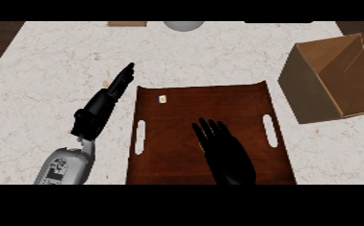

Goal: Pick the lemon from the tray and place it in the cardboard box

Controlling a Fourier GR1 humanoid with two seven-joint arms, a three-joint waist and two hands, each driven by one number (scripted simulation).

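Right now the right hand is open, fingers stretched over the tray, and the lemon shows only as a yellow sliver at the left edge of those fingers, the rest hidden. Probably light, stiff, waxy and prone to roll, so wrap it across the middle. Count: one lemon, one tray, one cardboard box well right of that hand, one small white bit ahead-left; left hand open, resting left of the tray.

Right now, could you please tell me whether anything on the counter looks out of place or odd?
Nothing is spilled or damaged. One oddity: a small white scrap lies on the dark brown wooden tray near its far left corner. Only a yellow sliver shows under the black right hand.
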